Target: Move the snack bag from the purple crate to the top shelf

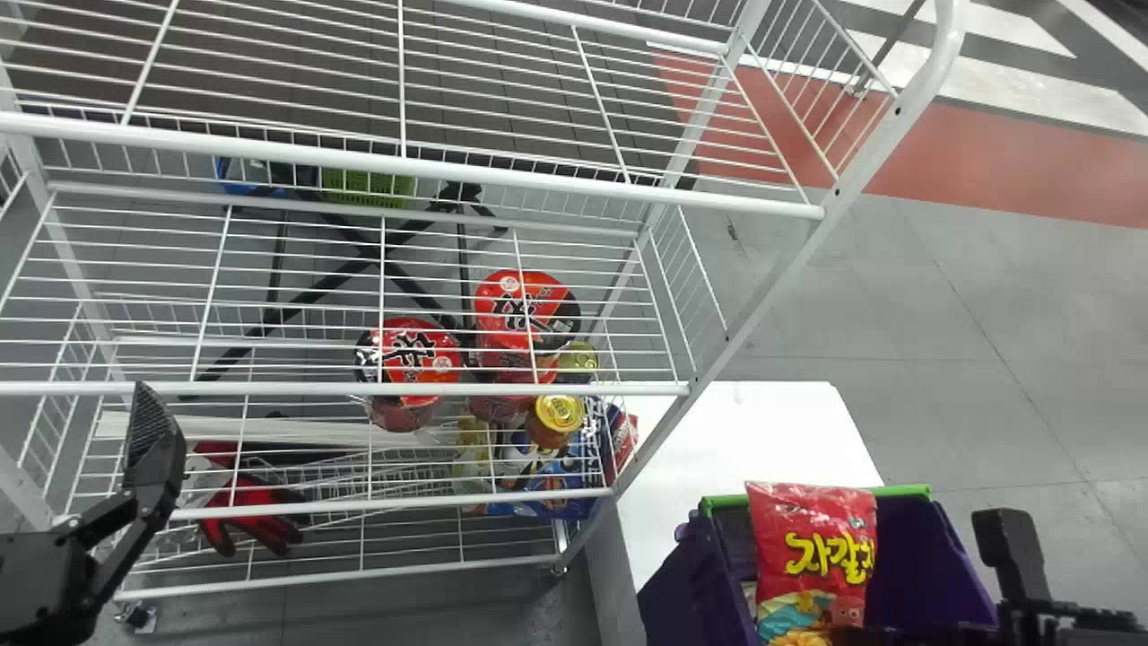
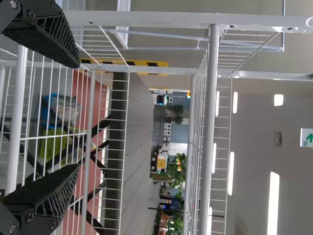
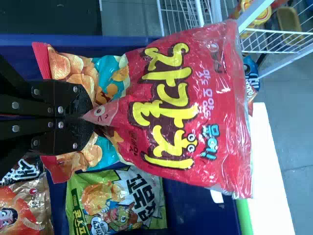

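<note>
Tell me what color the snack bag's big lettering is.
Yellow; the big lettering shows best in the right wrist view.

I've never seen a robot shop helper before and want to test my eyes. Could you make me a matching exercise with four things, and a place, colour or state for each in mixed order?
Things:
1. Snack bag
2. Crate
3. Table
4. Left gripper

Descriptions:
A. Plain white on top
B. Open and holding nothing
C. Purple, with a bright green strip along an edge
D. Mostly red, pinched near one end by the right gripper

Right pairs: 1-D, 2-C, 3-A, 4-B
</note>
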Robot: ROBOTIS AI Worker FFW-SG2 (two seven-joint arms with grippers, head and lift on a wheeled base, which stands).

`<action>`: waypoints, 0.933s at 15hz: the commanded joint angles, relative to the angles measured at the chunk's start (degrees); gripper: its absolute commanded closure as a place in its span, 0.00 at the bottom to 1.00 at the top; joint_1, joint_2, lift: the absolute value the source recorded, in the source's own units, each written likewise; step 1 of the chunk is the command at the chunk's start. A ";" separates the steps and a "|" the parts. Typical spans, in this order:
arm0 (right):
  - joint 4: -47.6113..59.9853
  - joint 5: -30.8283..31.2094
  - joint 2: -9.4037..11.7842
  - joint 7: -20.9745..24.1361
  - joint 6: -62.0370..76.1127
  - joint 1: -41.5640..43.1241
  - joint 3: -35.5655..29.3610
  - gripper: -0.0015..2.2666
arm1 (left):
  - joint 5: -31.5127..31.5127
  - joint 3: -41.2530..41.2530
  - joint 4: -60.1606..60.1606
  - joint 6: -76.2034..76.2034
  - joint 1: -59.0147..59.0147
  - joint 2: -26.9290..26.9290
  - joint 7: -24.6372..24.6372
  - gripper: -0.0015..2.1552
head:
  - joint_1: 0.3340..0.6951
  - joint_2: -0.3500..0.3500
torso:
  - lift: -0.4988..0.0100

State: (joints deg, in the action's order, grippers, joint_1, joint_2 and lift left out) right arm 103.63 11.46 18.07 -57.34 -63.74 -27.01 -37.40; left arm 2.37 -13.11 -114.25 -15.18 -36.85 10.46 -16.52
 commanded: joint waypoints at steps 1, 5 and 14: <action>1.22 0.06 -0.14 -0.31 -1.26 0.12 -0.31 0.72 | 0.00 0.01 -0.54 0.02 -0.24 0.00 0.00 0.04 | 1.00 0.00 | 0.46; 2.37 0.15 -0.23 -0.75 -2.32 0.29 -0.92 0.72 | 0.00 0.28 -1.59 0.55 -0.59 0.26 0.08 0.04 | 1.00 0.00 | 0.49; 3.07 0.50 -0.14 -2.16 -3.37 1.44 -1.01 0.72 | 0.00 0.10 -1.77 1.08 -0.15 0.00 0.00 0.04 | 1.00 0.00 | 0.56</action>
State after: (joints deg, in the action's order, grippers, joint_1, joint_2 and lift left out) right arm 106.68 11.91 17.86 -59.36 -67.21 -25.92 -38.42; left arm 2.37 -12.88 -116.04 -14.32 -37.19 10.53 -16.52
